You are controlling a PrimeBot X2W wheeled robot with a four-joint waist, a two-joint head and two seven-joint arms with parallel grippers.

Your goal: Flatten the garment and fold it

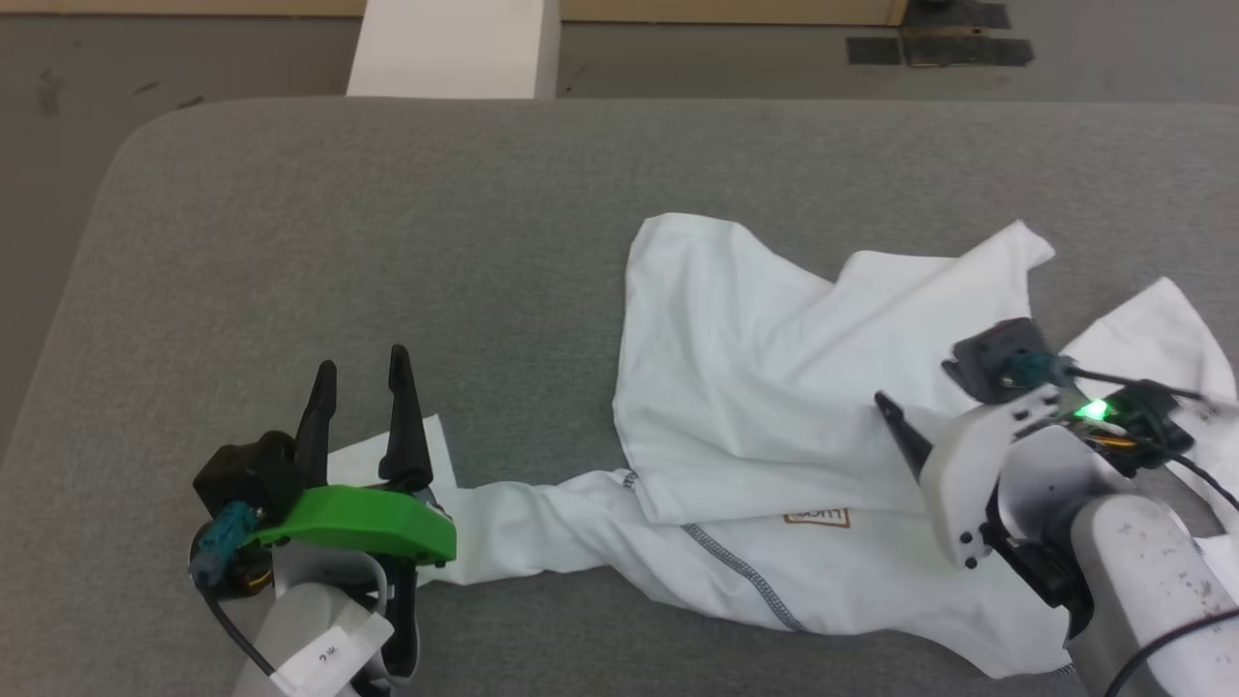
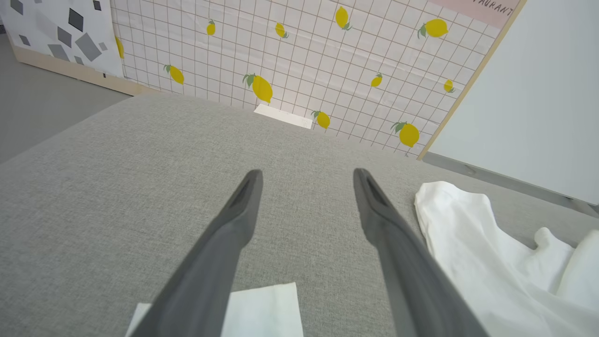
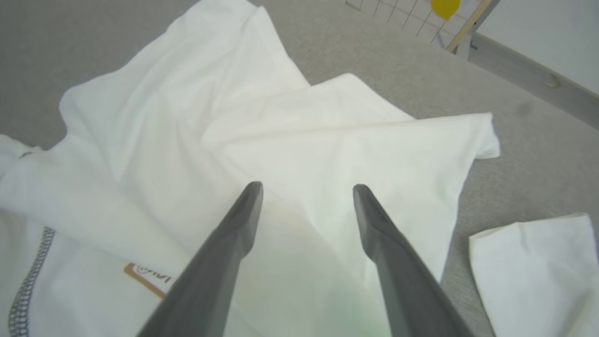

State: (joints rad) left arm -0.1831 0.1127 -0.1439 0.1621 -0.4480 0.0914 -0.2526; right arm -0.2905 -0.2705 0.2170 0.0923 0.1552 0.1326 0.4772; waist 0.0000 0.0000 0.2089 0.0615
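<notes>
Lying crumpled on the grey table (image 1: pixel 387 223), the garment (image 1: pixel 755 387) has the right tool (image 3: pixel 306 187) spread over it, left tool (image 1: pixel 360 363) spread at lower left.

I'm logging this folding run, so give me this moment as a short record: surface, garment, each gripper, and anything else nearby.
surface: grey fabric-covered table
garment: white T-shirt, crumpled and lapped over itself, one part twisted toward the robot's left; not yet flattened
tag: tan, showing near the front edge
left gripper: open, over the garment's left end, holding nothing
right gripper: open, over the garment's middle, holding nothing
other: white box beyond the table's far edge
</notes>
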